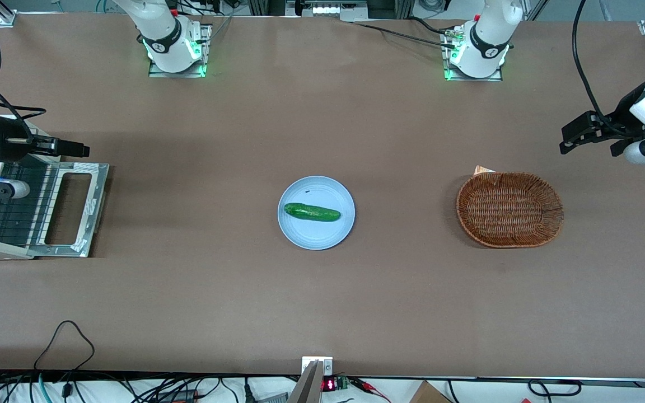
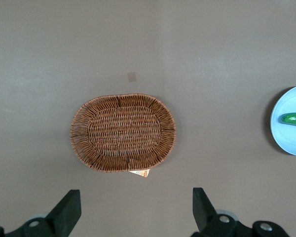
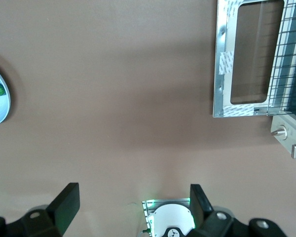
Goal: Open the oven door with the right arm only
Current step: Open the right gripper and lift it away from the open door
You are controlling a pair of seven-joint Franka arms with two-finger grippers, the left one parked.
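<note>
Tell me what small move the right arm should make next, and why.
Probably just lift the hand a little higher and hold. The oven door already lies folded flat on the table, shiny inner side up, and the open hand hangs above the table, farther from the front camera than the door, holding nothing.

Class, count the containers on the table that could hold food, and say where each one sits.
2. A light blue plate at the table's middle holds a cucumber; a wicker basket lies toward the parked arm's end. The gripper hangs open above the table beside the lowered oven door.
</note>
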